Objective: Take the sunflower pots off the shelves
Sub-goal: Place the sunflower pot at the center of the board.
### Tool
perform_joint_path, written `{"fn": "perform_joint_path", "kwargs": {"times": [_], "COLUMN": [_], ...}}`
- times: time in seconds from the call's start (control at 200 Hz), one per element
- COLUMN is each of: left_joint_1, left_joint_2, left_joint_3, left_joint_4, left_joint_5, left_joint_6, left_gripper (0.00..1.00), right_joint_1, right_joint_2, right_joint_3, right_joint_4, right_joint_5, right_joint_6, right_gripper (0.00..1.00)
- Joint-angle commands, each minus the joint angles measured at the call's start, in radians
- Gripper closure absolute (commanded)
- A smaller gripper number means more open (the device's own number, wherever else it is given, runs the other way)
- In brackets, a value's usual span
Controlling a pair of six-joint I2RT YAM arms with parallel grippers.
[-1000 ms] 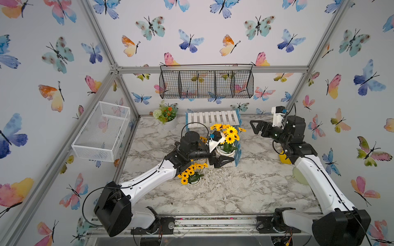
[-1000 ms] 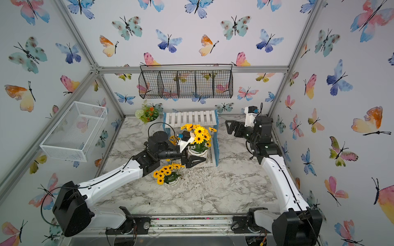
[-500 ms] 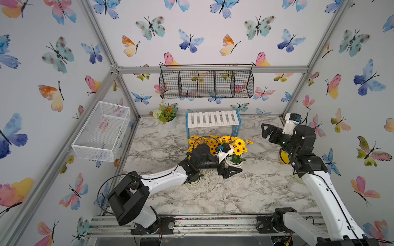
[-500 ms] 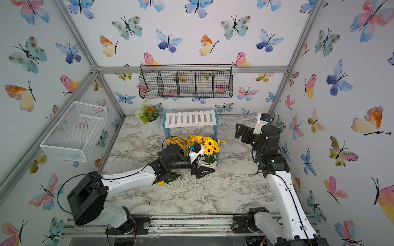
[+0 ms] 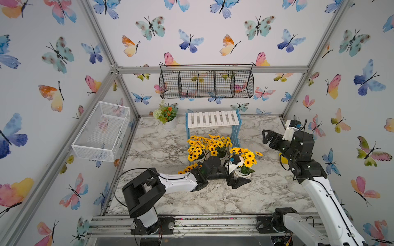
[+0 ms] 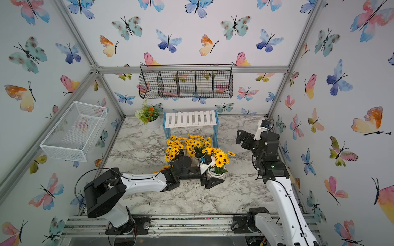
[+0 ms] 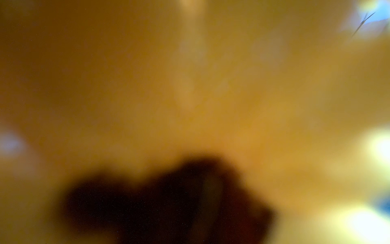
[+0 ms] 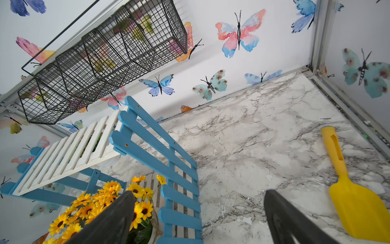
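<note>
My left gripper is shut on a white sunflower pot low over the marble table, just in front of the shelves; one finger shows beside the same pot. Two more sunflower pots stand on the lower board. Another bunch peeks out from under my left arm. My left wrist view is a blur of yellow petals. My right gripper hangs open and empty to the right of the shelves.
A white pot of mixed flowers stands left of the shelves. On the back wall hangs a black wire basket, and on the left wall a white mesh basket. A yellow trowel lies by the right wall.
My left arm has carried the sunflower pot from the top board down and forward over the table. My right arm has pulled back to the right.
</note>
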Motion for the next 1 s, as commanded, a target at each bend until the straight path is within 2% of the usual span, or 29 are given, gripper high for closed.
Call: {"fn": "perform_joint_path", "kwargs": {"times": [0.0,0.235,0.295,0.51,0.811,0.991], "left_joint_1": [0.0,-0.001,0.0,0.008,0.008,0.007], "left_joint_2": [0.053,0.151,0.178,0.29,0.364,0.409], "left_joint_3": [0.006,0.011,-0.01,-0.016,0.028,0.036], "left_joint_4": [0.164,0.243,0.316,0.455,0.431,0.476], "left_joint_5": [-0.032,-0.031,-0.042,0.012,0.007,-0.011], "left_joint_6": [-0.024,-0.052,-0.072,-0.13,-0.086,-0.082], "left_gripper": [1.0,1.0,1.0,1.0,1.0,1.0], "right_joint_1": [-0.005,-0.005,-0.005,-0.005,-0.005,-0.005], "right_joint_2": [-0.023,-0.031,-0.034,-0.045,-0.064,-0.068], "right_joint_3": [-0.017,-0.036,-0.043,-0.062,-0.078,-0.088], "right_joint_4": [0.0,0.012,0.018,0.019,0.025,0.031], "right_joint_5": [0.019,0.002,-0.002,-0.012,-0.014,-0.016], "right_joint_6": [0.011,0.015,0.015,0.014,0.01,0.008], "right_gripper": [0.02,0.02,0.02,0.02,0.02,0.02]}}
